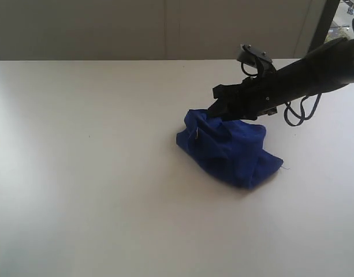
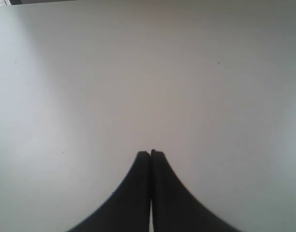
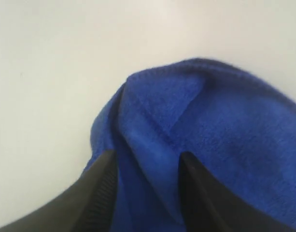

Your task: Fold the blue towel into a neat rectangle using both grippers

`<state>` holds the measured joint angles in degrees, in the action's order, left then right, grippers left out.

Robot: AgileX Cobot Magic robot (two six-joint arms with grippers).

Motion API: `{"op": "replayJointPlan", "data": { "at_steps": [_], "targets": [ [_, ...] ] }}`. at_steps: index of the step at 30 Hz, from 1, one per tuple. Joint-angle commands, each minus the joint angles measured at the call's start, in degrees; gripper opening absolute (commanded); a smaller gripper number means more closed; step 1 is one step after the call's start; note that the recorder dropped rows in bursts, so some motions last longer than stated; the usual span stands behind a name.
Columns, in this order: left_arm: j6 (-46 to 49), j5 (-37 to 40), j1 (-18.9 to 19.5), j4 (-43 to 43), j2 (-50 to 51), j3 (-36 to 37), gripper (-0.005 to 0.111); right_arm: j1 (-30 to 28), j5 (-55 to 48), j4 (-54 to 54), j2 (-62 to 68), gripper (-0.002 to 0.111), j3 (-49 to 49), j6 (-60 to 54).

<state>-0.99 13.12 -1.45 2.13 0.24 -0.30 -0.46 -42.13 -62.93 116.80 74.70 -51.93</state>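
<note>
The blue towel (image 1: 228, 151) lies crumpled in a heap right of the table's middle, with a small white label (image 1: 197, 134) showing at its left edge. My right gripper (image 1: 214, 112) reaches in from the right and hovers above the heap's upper left part. In the right wrist view the right gripper (image 3: 148, 157) is open, its two black fingers (image 3: 102, 183) set wide apart on either side of a raised fold of the towel (image 3: 210, 111). My left gripper (image 2: 151, 153) is shut with nothing in it, above bare table, and is out of the exterior view.
The white table (image 1: 78, 173) stretches wide to the left and front of the heap. A pale wall runs behind its far edge. Loose black cables (image 1: 298, 109) hang under the right arm.
</note>
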Motion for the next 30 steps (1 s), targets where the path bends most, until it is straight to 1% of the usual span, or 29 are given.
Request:
{"op": "replayJointPlan", "data": {
  "at_steps": [1, 6, 10, 20, 23, 30],
  "targets": [
    [-0.28, 0.17, 0.2, 0.37, -0.24, 0.3, 0.0, -0.18, 4.47, -0.01, -0.2, 0.039, 0.08, -0.85],
    [-0.28, 0.17, 0.2, 0.37, -0.24, 0.3, 0.0, -0.18, 8.63, -0.01, 1.34, 0.039, 0.08, -0.43],
    [-0.28, 0.17, 0.2, 0.37, -0.24, 0.3, 0.0, -0.18, 8.78, -0.23, 2.3, 0.039, 0.08, -0.43],
    [-0.28, 0.17, 0.2, 0.37, -0.24, 0.3, 0.0, -0.18, 2.09, -0.23, 3.62, 0.039, 0.08, -0.43],
    [-0.28, 0.17, 0.2, 0.37, -0.24, 0.3, 0.0, -0.18, 1.75, -0.09, 3.62, 0.039, 0.08, -0.43],
    [-0.28, 0.17, 0.2, 0.37, -0.24, 0.3, 0.0, -0.18, 1.75, 1.6, 3.62, 0.023, 0.08, -0.43]
  ]
}}
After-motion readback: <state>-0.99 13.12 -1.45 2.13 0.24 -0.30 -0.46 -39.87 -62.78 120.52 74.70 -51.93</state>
